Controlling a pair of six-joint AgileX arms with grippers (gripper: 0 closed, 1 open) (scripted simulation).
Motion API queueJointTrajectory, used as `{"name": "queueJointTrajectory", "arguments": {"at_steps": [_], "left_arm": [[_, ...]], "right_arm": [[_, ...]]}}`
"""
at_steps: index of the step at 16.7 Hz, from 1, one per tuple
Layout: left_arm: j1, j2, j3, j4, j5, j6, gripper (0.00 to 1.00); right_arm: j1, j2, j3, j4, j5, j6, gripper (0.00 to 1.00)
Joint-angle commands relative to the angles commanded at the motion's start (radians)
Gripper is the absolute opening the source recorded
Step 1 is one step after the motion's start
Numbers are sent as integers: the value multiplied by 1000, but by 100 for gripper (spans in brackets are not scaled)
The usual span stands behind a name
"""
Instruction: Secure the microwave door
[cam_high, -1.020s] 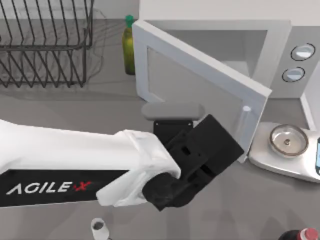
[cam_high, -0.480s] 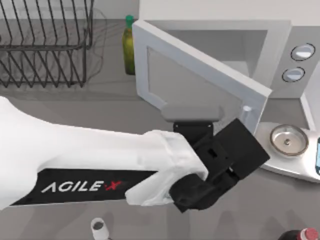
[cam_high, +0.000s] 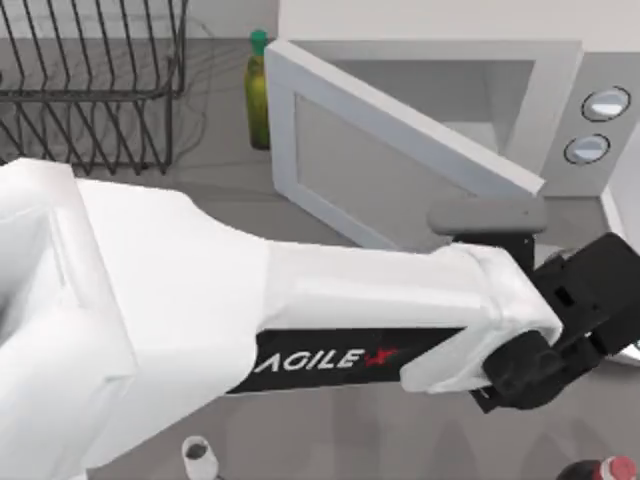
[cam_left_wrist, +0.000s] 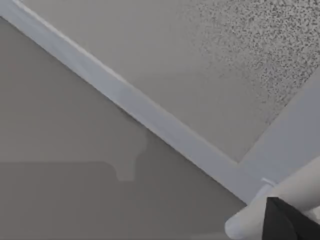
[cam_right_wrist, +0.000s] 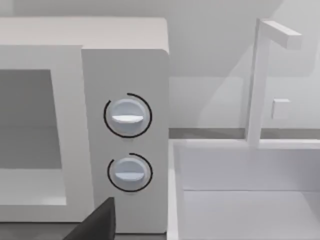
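Note:
The white microwave (cam_high: 560, 75) stands at the back right with its pale cavity exposed. The microwave door (cam_high: 390, 165) hangs open, slanting from its hinge near the back left out toward the front right. My left arm reaches across the table in front of the door. Its black gripper (cam_high: 578, 305) sits just beyond the door's free edge, near the front right. In the left wrist view the door's grey window (cam_left_wrist: 200, 60) is very close, and a black part of the gripper (cam_left_wrist: 286, 223) lies against the pale handle bar (cam_left_wrist: 280, 192). The right wrist view faces the microwave's knob panel (cam_right_wrist: 127, 145).
A green bottle (cam_high: 258, 95) stands left of the door's hinge and a wire dish rack (cam_high: 90, 90) fills the back left. A small white bottle (cam_high: 197, 455) and a red-capped bottle (cam_high: 612, 468) stand at the front edge. A white basin (cam_right_wrist: 245, 190) adjoins the microwave.
My left arm has swept to the right along the front of the door, from its middle to past its free edge. The door's angle looks unchanged.

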Motion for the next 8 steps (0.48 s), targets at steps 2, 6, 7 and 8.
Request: {"name": "queueJointTrajectory", "arguments": {"at_steps": [2,6,7,8], "left_arm": [[-17,56,85,-46,-7,-21,0],[-28,92,132,-76,-11,-35,0],[-28,92,132,-76,-11,-35,0],[-23,88,130,-73,-9,-34,0]], "right_arm": [[0,0,0,0,0,0,100],[0,0,0,0,0,0,100],[0,0,0,0,0,0,100],[0,0,0,0,0,0,100]]}}
